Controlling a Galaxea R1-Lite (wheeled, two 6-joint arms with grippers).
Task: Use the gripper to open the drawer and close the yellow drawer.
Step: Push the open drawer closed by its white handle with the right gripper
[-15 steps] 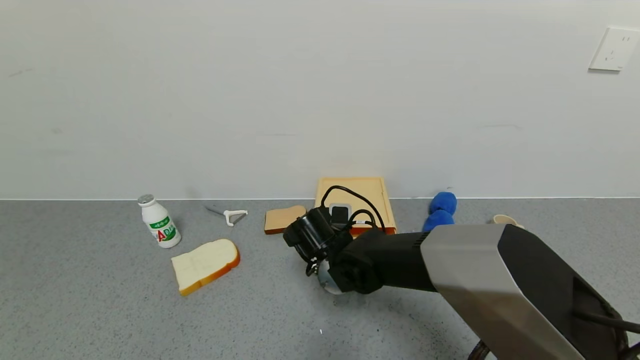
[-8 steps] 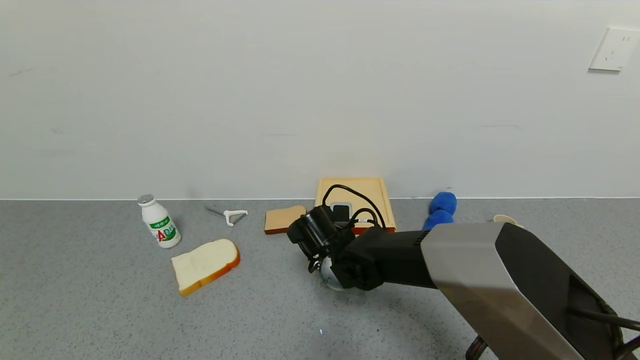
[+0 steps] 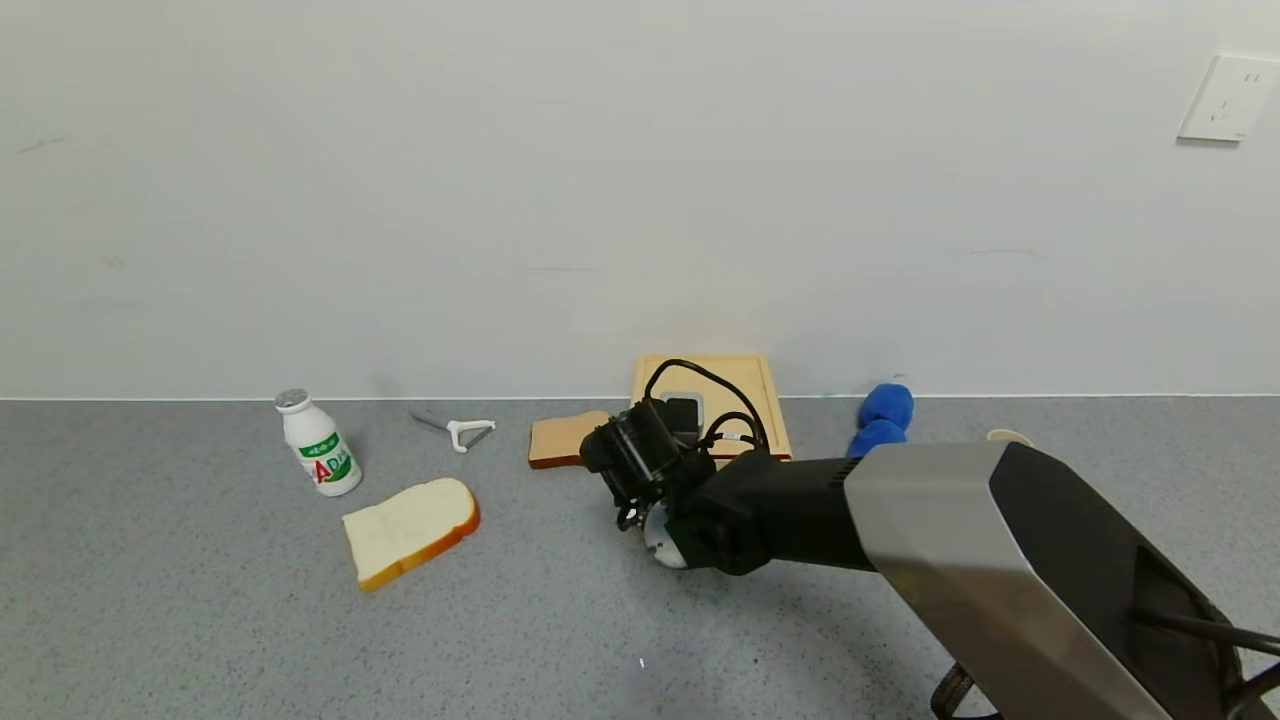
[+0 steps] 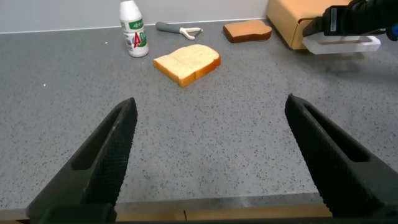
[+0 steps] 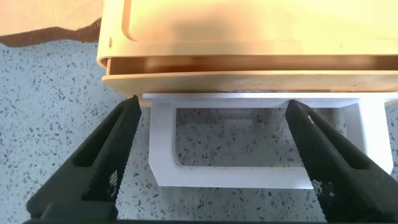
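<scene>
The drawer (image 3: 712,400) sits at the back of the grey counter (image 3: 200,620), against the white wall (image 3: 500,200), with its front facing the robot. In the right wrist view its pale yellow front (image 5: 249,62) fills the upper part of the frame, and the white loop handle (image 5: 261,146) juts out from it just above the counter. A dark seam runs along the front, but whether the drawer is fully closed cannot be told.

The right gripper (image 5: 217,162) is right at the handle, its jaws spread wide, one finger (image 5: 106,155) near the left end of the loop and the other well short of its right end; whether they touch it cannot be told. In the head view the right arm reaches in from the lower right and its wrist covers the front of the drawer. The left wrist view shows that gripper (image 4: 348,22) far off, over the handle (image 4: 342,43).

The left gripper (image 4: 211,155) hangs high over the near counter, well apart from the drawer, jaws wide and holding nothing.

Just left of the drawer lies a brown toast (image 3: 565,438). Farther left are a peeler (image 3: 462,431), a bread slice (image 3: 410,530) and a bottle (image 3: 318,443). A blue object (image 3: 880,420) lies right of the drawer, with a small cup (image 3: 1008,436) beyond. A socket (image 3: 1228,97) is on the wall.
</scene>
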